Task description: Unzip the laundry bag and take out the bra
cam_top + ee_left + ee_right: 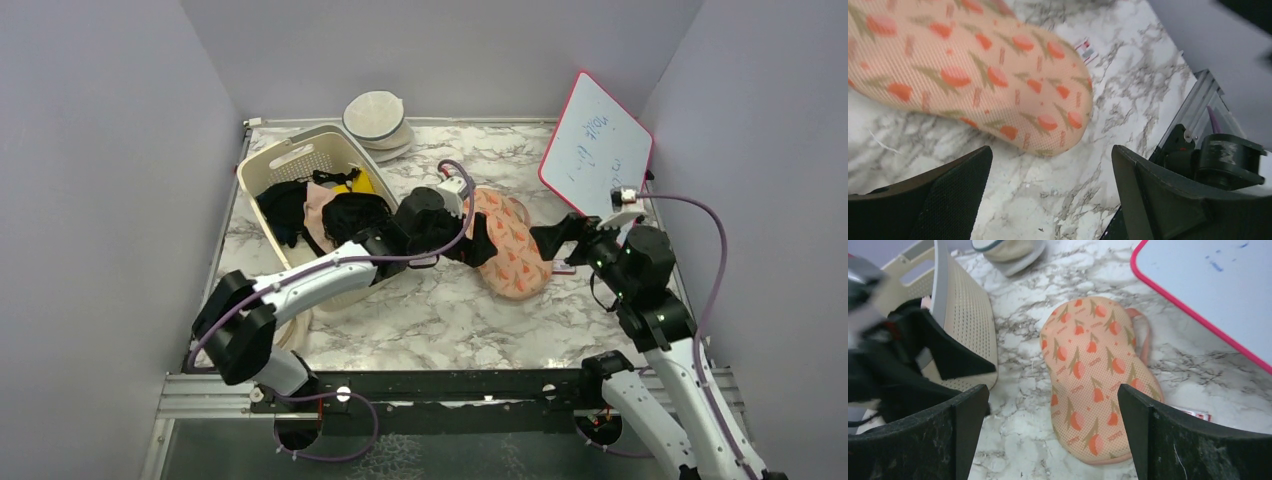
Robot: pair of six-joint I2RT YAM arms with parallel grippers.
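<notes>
The laundry bag lies closed on the marble table, right of the basket; its peach mesh with red-green wedges fills the upper left of the left wrist view and the middle of the right wrist view. A pink loop shows at its far side. My left gripper is open and empty, raised at the bag's left edge, with bare table between its jaws. My right gripper is open and empty at the bag's right, looking down on its near end. The bra is hidden.
A cream slotted basket with black garments and a pale piece stands at the left, under the left arm. Cream domed cases sit at the back. A red-rimmed whiteboard leans at the right. A small label lies by the bag.
</notes>
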